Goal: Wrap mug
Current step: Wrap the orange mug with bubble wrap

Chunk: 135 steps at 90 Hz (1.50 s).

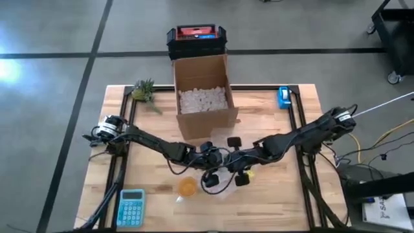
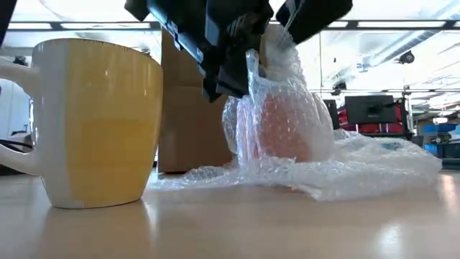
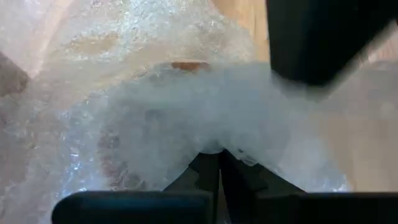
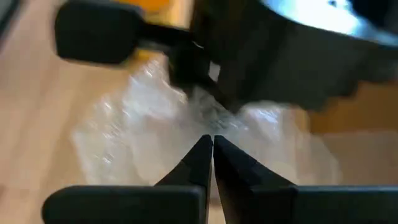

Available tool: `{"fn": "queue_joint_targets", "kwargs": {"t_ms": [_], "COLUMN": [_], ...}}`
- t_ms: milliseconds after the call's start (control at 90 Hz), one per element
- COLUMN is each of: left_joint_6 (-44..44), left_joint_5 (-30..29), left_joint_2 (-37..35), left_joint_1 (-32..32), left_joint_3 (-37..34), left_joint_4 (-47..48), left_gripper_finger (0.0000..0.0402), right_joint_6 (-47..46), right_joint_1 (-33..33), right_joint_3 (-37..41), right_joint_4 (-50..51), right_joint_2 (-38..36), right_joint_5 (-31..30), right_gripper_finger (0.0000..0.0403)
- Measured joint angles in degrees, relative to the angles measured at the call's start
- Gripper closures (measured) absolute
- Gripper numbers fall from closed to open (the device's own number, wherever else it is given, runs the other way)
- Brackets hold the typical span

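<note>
A pink mug (image 2: 284, 128) sits on the table near its middle front, swathed in clear bubble wrap (image 2: 338, 169). The wrap is bunched up over the mug's top and sides, with the rest of the sheet spread flat on the table beside it. A second mug (image 2: 97, 122), yellow and glossy with a white handle, stands upright and bare close by, apart from the wrap.
</note>
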<state>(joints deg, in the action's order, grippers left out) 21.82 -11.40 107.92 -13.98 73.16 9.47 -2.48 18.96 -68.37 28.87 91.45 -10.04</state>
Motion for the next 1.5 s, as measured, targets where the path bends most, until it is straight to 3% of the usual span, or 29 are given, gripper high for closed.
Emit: {"fn": "queue_joint_targets", "kwargs": {"t_ms": [178, 522, 633, 867, 978, 1311, 1500], "left_joint_6": [0.5, 0.2, -1.5, -1.5, -1.4, -2.8, -3.4], "left_joint_5": [0.2, -0.1, -2.9, -4.2, -0.6, 1.4, 1.5], "left_joint_2": [-1.3, -10.1, -11.3, -6.7, -3.5, -1.1, -1.1], "left_joint_1": [-0.1, -0.5, -0.5, 0.6, 0.6, 0.8, 0.8], "left_joint_3": [-0.3, -0.1, -0.2, -1.3, -1.5, -2.9, -3.0], "left_joint_4": [1.3, 4.3, 5.2, 3.5, -0.4, -5.8, -5.7], "left_gripper_finger": [0.0402, 0.0402, 0.0402, 0.0402, 0.0402, 0.0402, 0.0402], "right_joint_6": [-0.3, -1.9, -1.5, -1.5, -1.5, -1.1, -0.6], "right_joint_1": [-0.2, -0.5, -0.6, -0.6, -0.5, -0.4, -0.6], "right_joint_3": [4.8, 4.0, 3.9, 3.9, 3.9, -4.6, -4.2], "right_joint_4": [-9.4, -9.0, -9.8, -10.1, -10.1, 11.5, 14.0], "right_joint_2": [6.1, 8.3, 8.4, 8.4, 8.4, 4.9, -0.3], "right_joint_5": [-0.5, -0.4, -0.4, -0.4, -0.4, -0.9, -6.2], "right_gripper_finger": [0.0401, 0.0401, 0.0401, 0.0401, 0.0401, 0.0401, 0.0401]}}
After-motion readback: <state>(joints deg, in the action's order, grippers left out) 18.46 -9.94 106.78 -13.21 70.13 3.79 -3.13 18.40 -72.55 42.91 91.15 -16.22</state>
